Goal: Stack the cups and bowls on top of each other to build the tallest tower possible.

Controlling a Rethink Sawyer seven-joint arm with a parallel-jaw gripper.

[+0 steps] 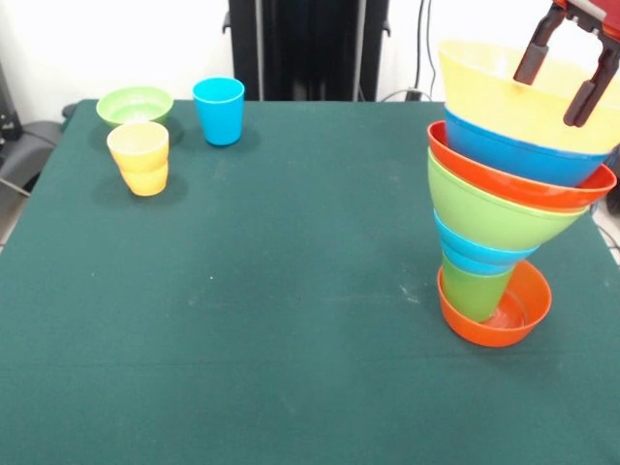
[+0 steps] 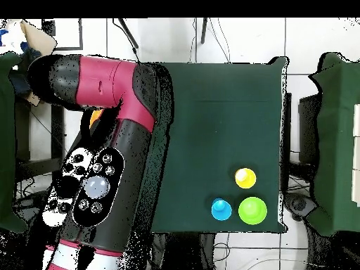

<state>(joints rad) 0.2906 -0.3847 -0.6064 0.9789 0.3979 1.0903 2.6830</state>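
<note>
The tower stands at the right in the front view and leans right. From the bottom it is a red-orange bowl [image 1: 494, 315], a green cup [image 1: 475, 289], a blue bowl [image 1: 480, 254], a green bowl [image 1: 489, 208], an orange bowl [image 1: 528, 184], a blue bowl [image 1: 518, 150] and a wide yellow bowl [image 1: 504, 92]. My gripper [image 1: 550, 100] is open, its two dark fingers [image 1: 536, 53] astride the yellow bowl's near rim. In the overhead view my arm [image 2: 105, 162] hides the tower.
At the far left of the front view stand a small green bowl [image 1: 135, 104], a blue cup [image 1: 219, 110] and a yellow cup [image 1: 139, 145] nested on another yellow cup [image 1: 147, 180]. They also show in the overhead view: green bowl [image 2: 252, 209], blue cup [image 2: 221, 209], yellow cup [image 2: 245, 178].
</note>
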